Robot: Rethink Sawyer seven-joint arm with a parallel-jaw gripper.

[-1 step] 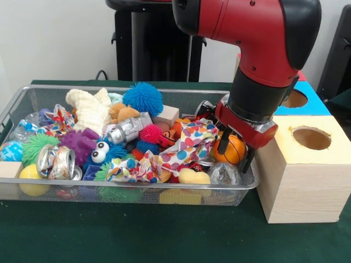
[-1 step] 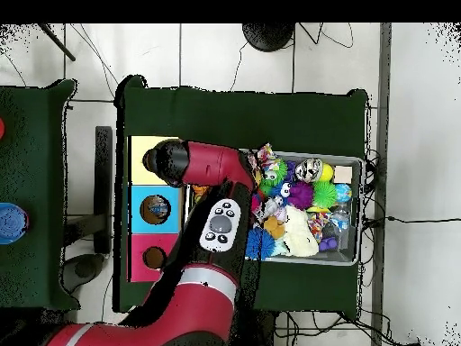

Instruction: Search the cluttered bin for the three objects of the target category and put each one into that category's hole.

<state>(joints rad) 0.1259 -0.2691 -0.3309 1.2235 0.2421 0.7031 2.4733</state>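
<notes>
Orange ball (image 1: 235, 149): round, no long axis; at the wire bin's (image 1: 33, 96) right end, pinched in the hand (image 1: 236, 152). Adjacent: polka-dot cloth (image 1: 184, 145), clear wrapper (image 1: 224, 174). Wooden box hole (image 1: 311, 137) beside, on the green table (image 1: 137, 235).

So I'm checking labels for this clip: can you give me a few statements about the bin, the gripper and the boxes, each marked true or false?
1. The gripper is around an orange ball. True.
2. The orange ball already sits in the wooden box. False: it is over the wire bin's end, beside the box.
3. A blue spiky ball lies in the bin. True.
4. The bin is nearly empty. False: it is full of toys.
5. The wooden box has a round hole on top. True.
</notes>
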